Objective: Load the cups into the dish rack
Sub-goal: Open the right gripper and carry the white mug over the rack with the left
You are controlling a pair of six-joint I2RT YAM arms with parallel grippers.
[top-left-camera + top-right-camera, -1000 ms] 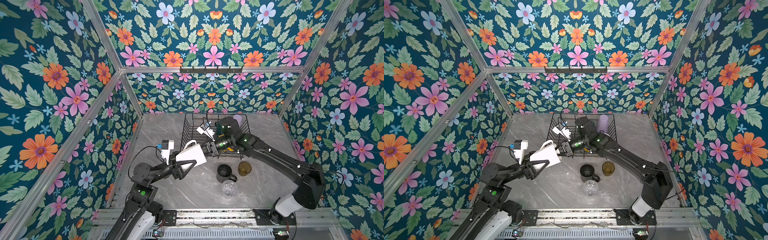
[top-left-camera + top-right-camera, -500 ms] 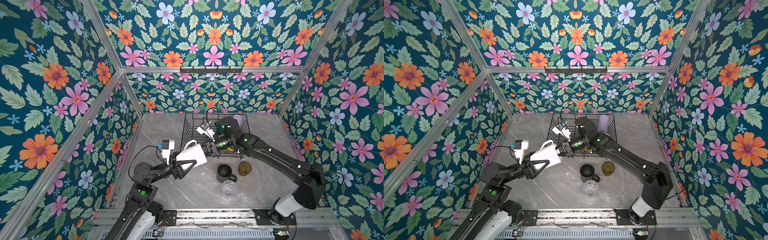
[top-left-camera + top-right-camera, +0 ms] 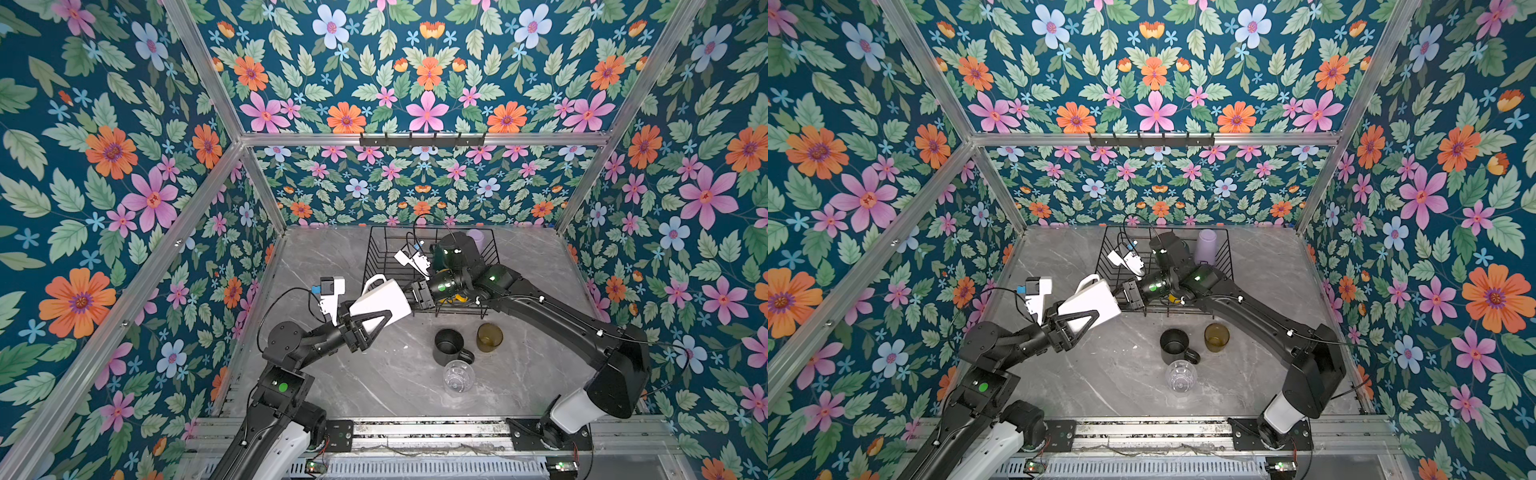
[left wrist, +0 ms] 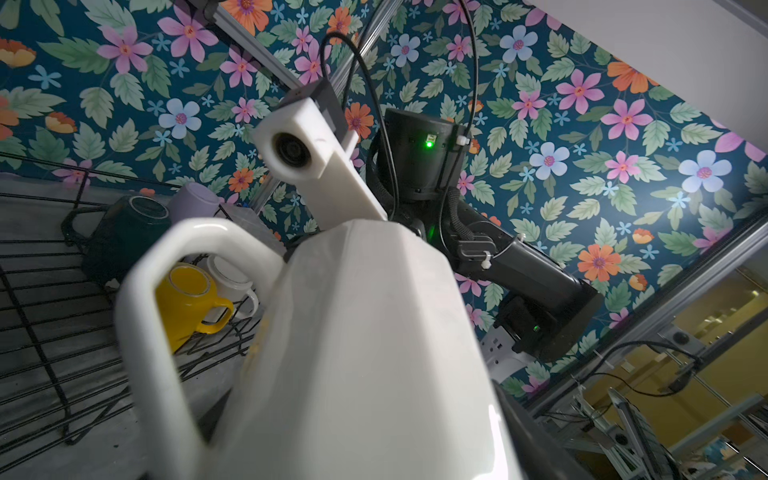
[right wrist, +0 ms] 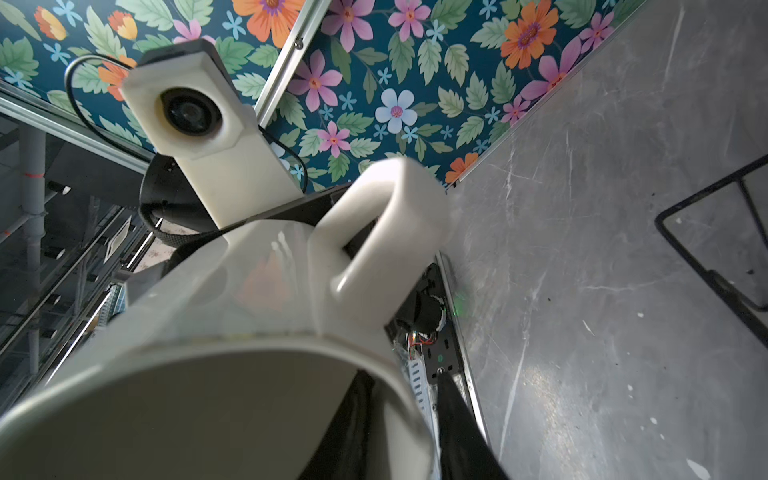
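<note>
While the cream-white mug (image 3: 388, 297) hangs sideways beside the dish rack (image 3: 376, 255), mouth rackward, wide jaws of the left gripper (image 3: 380, 316) clasp its body; right gripper (image 3: 417, 293) jaws straddle the rim, grip unclear.

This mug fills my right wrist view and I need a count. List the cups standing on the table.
Observer: Three, in front of the dish rack: a black mug, an olive-brown tumbler and a clear glass tumbler.
Operator: Now give me the rack's contents.
Observer: The left wrist view shows four inside: yellow mug, white mug, dark green mug, lilac tumbler.
Operator: Report the other arm's hold.
Observer: In both top views the left gripper grips the cream-white mug by its body.
</note>
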